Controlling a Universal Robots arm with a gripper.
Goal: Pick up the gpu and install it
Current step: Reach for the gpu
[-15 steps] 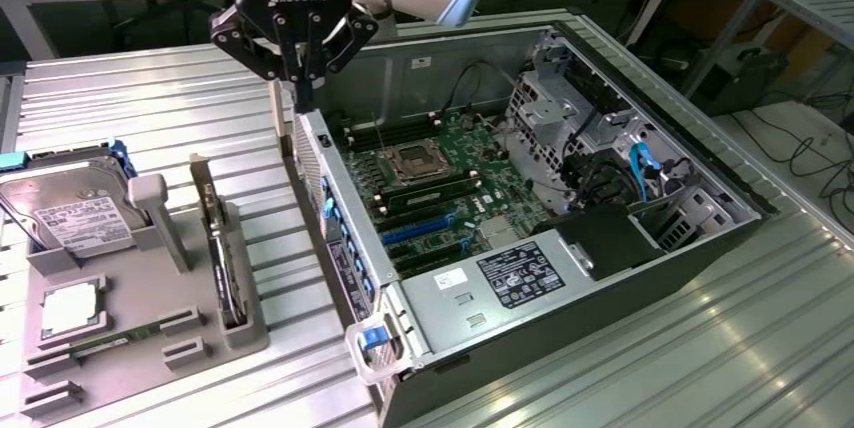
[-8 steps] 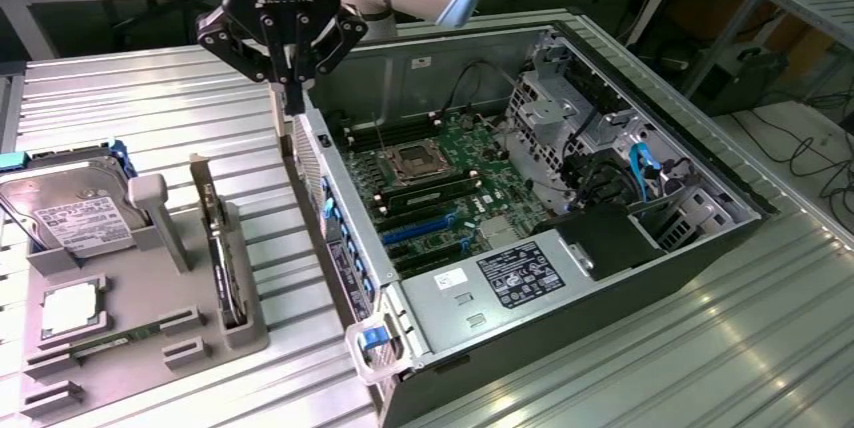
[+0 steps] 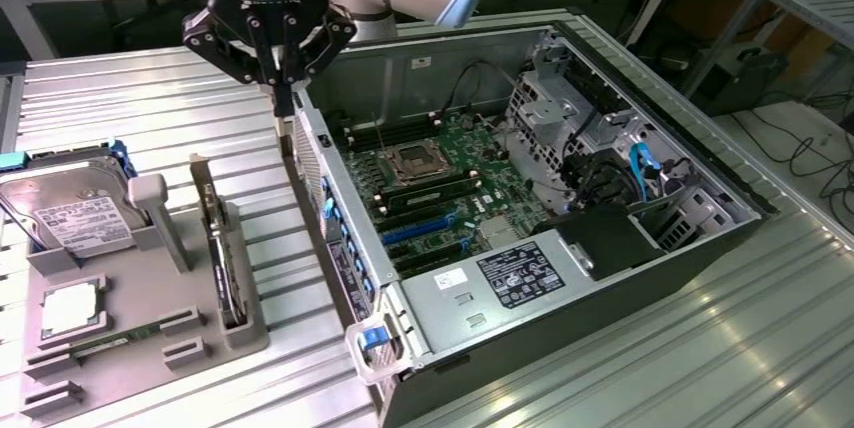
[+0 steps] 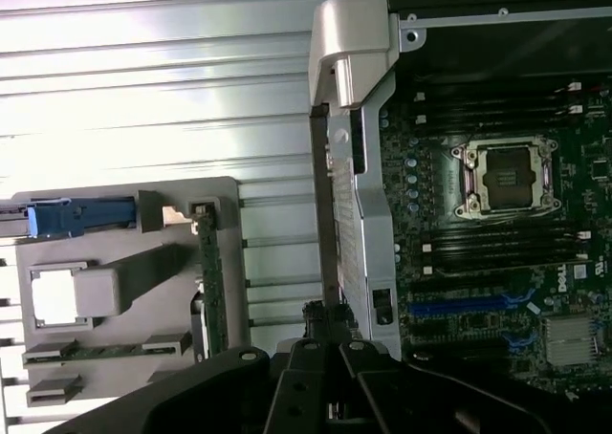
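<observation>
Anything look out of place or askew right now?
Nothing stands out. The gpu stands on edge in the tray, the hard drive and cpu sit in their holders, and the shut gripper hangs over the case's rear edge, holding nothing.

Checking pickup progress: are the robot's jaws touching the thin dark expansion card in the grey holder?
Apart. The exterior view shows the gripper, jaws shut, beside the open computer case, with ribbed metal table between it and the thin dark expansion card.

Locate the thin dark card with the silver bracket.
On the exterior view's left, the gpu stands on edge in the grey holder, between the silver hard drive and the open computer case.
</observation>
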